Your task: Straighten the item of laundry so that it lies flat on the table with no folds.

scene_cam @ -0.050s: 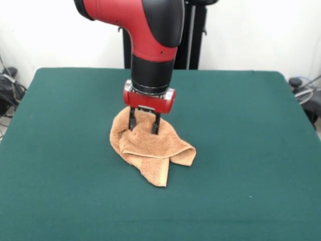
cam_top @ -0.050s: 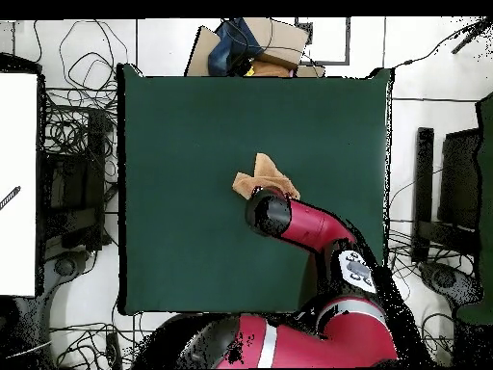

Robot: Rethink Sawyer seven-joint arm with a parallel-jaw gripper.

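The item of laundry (scene_cam @ -0.050s: 150,148), a light orange-tan terry towel, lies crumpled and folded over itself near the middle of the dark green table (scene_cam @ -0.050s: 241,130). One corner of it points toward the table's front edge. My gripper (scene_cam @ -0.050s: 144,128) comes straight down onto the towel's far part, its two black fingers (scene_cam @ -0.050s: 132,120) standing apart with a ridge of cloth between them. In the overhead view the towel (cam_top @ -0.050s: 266,173) shows only partly beside the arm's red wrist, which hides the gripper.
Cables and dark equipment (scene_cam @ -0.050s: 10,90) lie off the table's sides. A cardboard box with dark items (cam_top @ -0.050s: 252,48) sits beyond one table edge. Monitors (cam_top @ -0.050s: 453,193) and cable bundles (cam_top @ -0.050s: 77,125) surround the table in the overhead view.
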